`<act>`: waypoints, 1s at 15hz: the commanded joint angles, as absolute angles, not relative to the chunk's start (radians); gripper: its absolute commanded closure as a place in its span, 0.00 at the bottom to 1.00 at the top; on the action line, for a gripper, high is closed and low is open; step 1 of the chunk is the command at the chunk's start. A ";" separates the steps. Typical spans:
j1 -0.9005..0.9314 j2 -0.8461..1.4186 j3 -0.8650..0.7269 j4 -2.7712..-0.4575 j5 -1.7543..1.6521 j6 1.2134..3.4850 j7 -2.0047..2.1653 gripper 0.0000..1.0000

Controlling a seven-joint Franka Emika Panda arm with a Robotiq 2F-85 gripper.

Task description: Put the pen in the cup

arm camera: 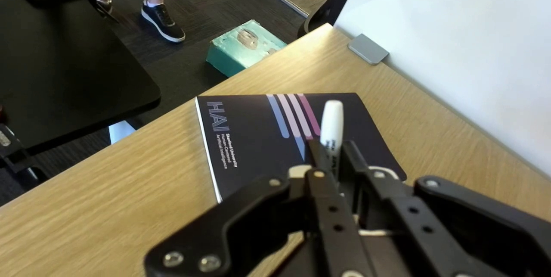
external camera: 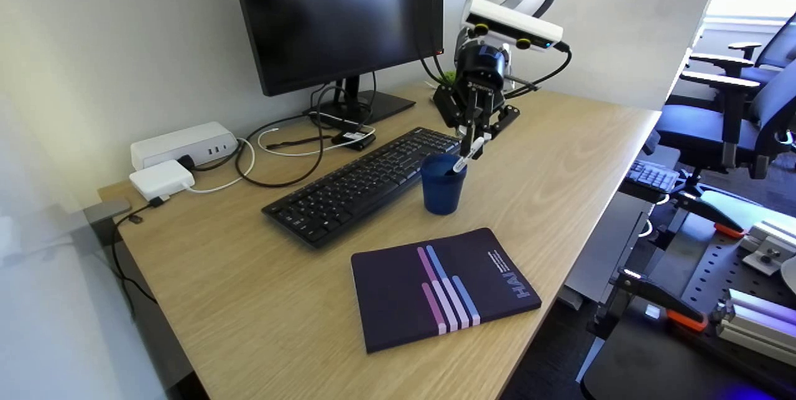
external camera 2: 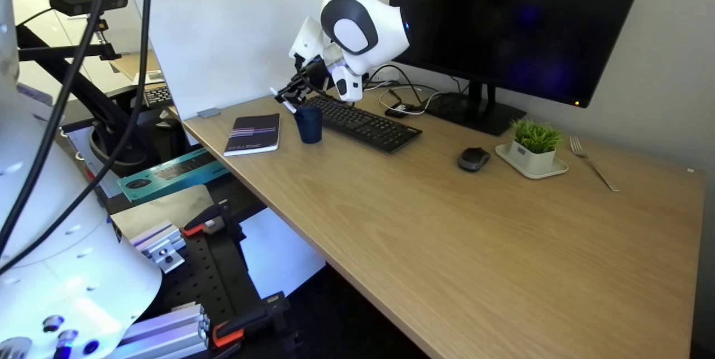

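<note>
"How far along are we?"

"In an exterior view my claw (external camera: 474, 144) is pinching the pen (external camera: 470, 155), which slants down to the mouth of the blue cup (external camera: 442, 193). I judge we're nearly there: the grasp is made and the pen is at the cup; lowering and letting go remain."

"Is its tip inside?"

"I can't swear to it. The near wall hides what lies deeper in."

"Any help from elsewhere?"

"In an exterior view the pen (external camera 2: 289, 106) slants toward the rim of the cup (external camera 2: 309, 126), but it's small there, and I can't tell whether they touch."

"And the wrist?"

"The wrist view gives me one white end of the pen (arm camera: 332, 122) poking up between my fingers (arm camera: 355, 158), with the notebook (arm camera: 254, 139) beyond. The other end is hidden, and I can't pick out the cup."
</note>
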State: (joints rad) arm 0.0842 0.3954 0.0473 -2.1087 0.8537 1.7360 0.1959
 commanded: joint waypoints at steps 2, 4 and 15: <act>0.091 0.408 0.047 -2.102 0.848 1.756 0.174 0.97; 0.092 0.409 0.048 -2.101 0.849 1.758 0.174 0.97; 0.096 0.405 0.048 -2.100 0.843 1.766 0.169 0.20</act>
State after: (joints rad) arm 0.0896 0.4040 0.0477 -2.1070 0.8537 1.7474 0.1814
